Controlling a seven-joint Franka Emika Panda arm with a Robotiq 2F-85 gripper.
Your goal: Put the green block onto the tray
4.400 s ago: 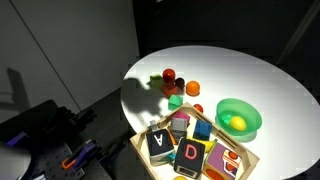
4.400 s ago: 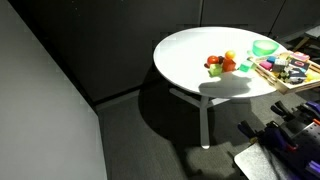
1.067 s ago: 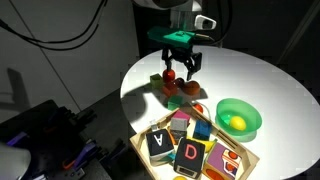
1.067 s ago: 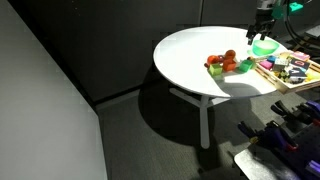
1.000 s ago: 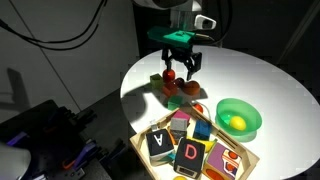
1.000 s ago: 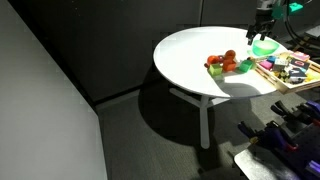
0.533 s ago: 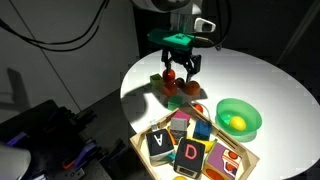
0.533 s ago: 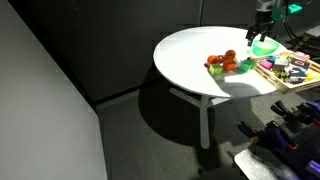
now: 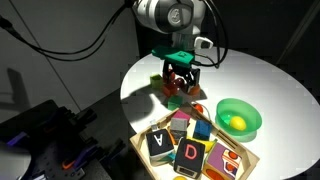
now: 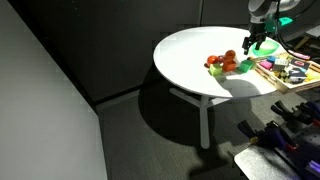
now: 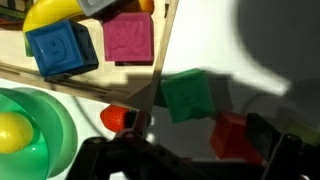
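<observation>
The green block [image 11: 185,95] lies on the white table next to the wooden tray [image 11: 163,55] in the wrist view, with a red block [image 11: 234,135] right beside it. In an exterior view the green block [image 9: 175,101] shows at the near edge of a small pile of toys. My gripper [image 9: 180,76] is open and hangs low over that pile, its fingers still clear above the blocks. It holds nothing. It also shows in an exterior view [image 10: 262,40].
The tray [image 9: 247,152] holds several letter blocks, among them a blue one [image 11: 62,48] and a pink one [image 11: 127,38]. A green bowl [image 9: 238,117] with a yellow object stands beside it. Red and orange toys [image 10: 226,62] lie around the green block.
My gripper has come down and slightly toward the tray, closer to the pile of toys. The objects have not moved.
</observation>
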